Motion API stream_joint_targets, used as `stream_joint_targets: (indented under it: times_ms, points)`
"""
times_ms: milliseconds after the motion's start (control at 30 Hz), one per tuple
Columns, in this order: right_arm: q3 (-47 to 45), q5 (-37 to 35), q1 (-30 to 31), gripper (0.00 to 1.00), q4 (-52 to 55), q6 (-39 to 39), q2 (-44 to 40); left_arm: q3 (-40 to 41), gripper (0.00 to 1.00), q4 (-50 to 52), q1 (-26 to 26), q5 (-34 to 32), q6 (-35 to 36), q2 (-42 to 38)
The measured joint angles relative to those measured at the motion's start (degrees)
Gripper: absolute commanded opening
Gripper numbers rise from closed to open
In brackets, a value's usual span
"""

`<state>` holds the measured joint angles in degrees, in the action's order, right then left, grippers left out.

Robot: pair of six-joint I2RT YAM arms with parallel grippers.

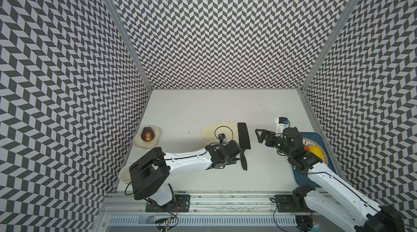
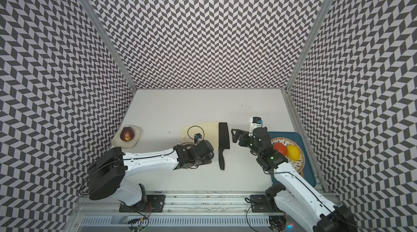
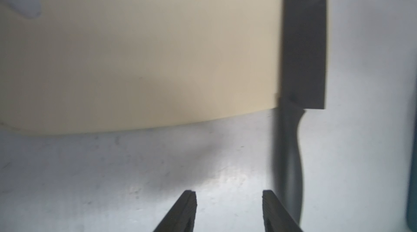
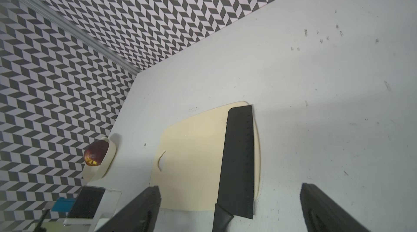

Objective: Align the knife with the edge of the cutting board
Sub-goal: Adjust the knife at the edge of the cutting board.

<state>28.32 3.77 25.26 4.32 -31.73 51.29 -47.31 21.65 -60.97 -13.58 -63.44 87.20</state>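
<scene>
Scuffed white tabletop, zigzag walls all round; left gripper half-open, right gripper spread wide, both holding nothing.

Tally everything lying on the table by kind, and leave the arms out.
Fruit: 3 (dark red fruit, red-orange fruit, yellow fruit)
All-black cleaver knife: 1
Pale cream cutting board: 1
Dishes: 2 (cream dish, patterned round plate)
Dark blue tray: 1
Cream cup, partly hidden: 1
Total: 9
</scene>
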Motion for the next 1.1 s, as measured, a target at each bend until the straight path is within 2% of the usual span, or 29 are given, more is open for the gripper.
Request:
stream_joint_targets:
  times_ms: [200,367,533,800,1100]
  points:
    - [0.42,-0.68,5.51,1.0,0.0,0.92,3.58,8.9,0.51,-6.69,5.01,1.95,2.34,-4.46]
    - [2.34,-3.39,13.38,1.0,0.42,1.11,9.14,12.87,0.5,-12.46,10.62,4.44,4.92,-5.11]
    - [3.41,-5.77,17.75,1.0,0.74,0.96,13.55,15.26,0.5,-17.31,14.19,6.51,7.23,-5.77]
    - [3.41,-8.87,21.42,0.96,2.71,-0.63,16.96,17.14,0.5,-21.9,17.18,9.01,10.05,-5.95]
    - [-0.87,-8.02,23.82,0.94,2.51,-3.93,18.82,17.68,0.51,-23.41,17.51,9.99,11.28,-5.95]
